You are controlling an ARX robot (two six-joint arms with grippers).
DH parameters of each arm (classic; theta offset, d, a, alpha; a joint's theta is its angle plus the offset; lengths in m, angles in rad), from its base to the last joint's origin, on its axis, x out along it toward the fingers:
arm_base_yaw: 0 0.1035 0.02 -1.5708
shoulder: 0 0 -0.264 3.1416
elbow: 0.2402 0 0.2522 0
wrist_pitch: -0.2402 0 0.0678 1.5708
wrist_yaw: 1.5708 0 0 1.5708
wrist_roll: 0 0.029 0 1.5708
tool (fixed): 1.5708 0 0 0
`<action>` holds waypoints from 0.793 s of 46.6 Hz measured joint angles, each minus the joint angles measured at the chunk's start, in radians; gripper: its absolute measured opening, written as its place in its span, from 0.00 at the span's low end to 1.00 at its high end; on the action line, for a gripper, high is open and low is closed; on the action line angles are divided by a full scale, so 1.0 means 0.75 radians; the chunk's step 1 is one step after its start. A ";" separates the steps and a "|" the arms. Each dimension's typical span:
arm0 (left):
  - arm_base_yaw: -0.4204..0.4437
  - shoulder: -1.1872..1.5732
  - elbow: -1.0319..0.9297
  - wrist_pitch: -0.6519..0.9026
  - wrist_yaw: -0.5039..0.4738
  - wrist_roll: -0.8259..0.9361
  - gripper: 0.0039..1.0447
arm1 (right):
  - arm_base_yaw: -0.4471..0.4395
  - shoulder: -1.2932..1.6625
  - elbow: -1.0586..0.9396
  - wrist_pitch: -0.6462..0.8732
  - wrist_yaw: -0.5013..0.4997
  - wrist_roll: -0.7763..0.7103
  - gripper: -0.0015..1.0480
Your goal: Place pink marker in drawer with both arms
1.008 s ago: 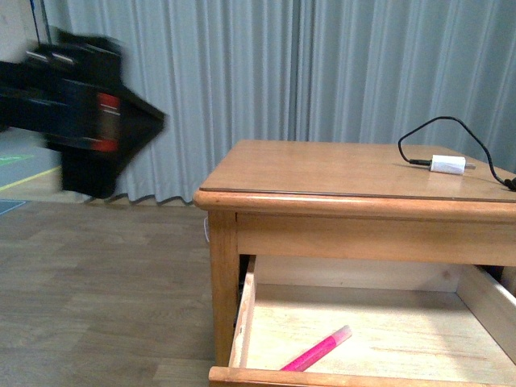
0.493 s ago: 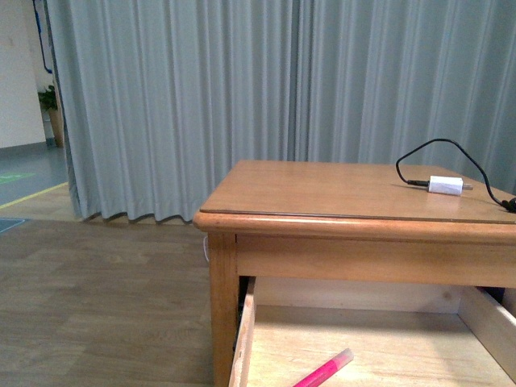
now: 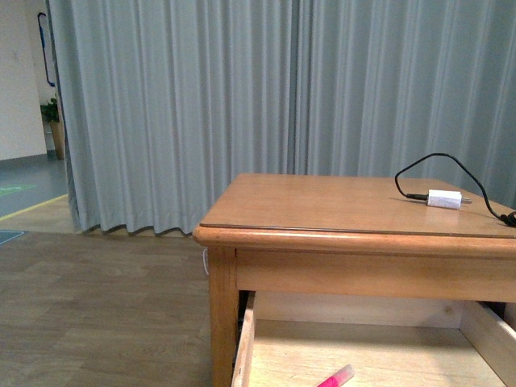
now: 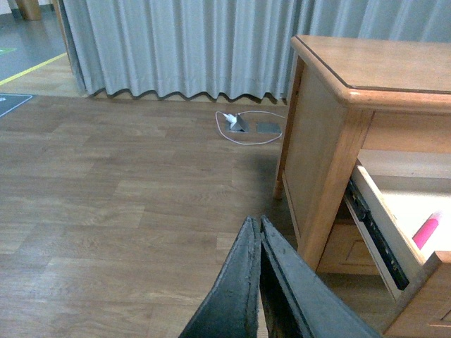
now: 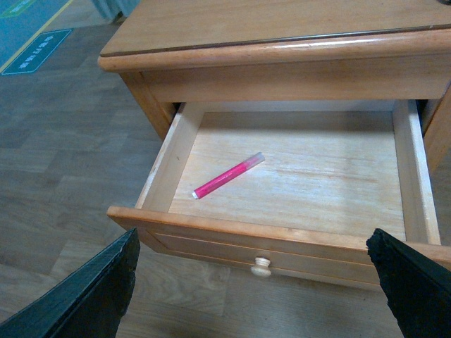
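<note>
The pink marker (image 5: 227, 176) lies loose and slanted on the floor of the pulled-out top drawer (image 5: 282, 236); its capped end also shows in the front view as the marker (image 3: 337, 377) and in the left wrist view as the marker (image 4: 426, 231). My right gripper (image 5: 257, 271) hangs open in front of the drawer's pale round knob (image 5: 262, 265), its fingers (image 5: 99, 289) wide apart and holding nothing. My left gripper (image 4: 259, 229) is shut and empty, off to the cabinet's side over the wood floor. Neither arm shows in the front view.
A white charger plug (image 3: 443, 198) with a black cable lies on the cabinet top (image 3: 339, 201). A floor socket with a white cable (image 4: 246, 128) sits by the grey curtain (image 3: 242, 105). The drawer's black slide rail (image 4: 373, 225) juts out on the left gripper's side.
The blurred black arm at the front view's left has gone out of frame. The view has risen, so the drawer and marker sit lower in the picture.
</note>
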 joint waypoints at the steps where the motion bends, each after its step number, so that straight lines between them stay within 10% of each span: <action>1: 0.000 -0.012 -0.007 -0.005 0.000 0.000 0.04 | 0.000 0.000 0.000 0.000 0.000 0.000 0.92; 37: -0.001 -0.431 -0.085 -0.319 0.001 0.003 0.04 | 0.001 0.000 0.000 0.000 -0.001 0.000 0.92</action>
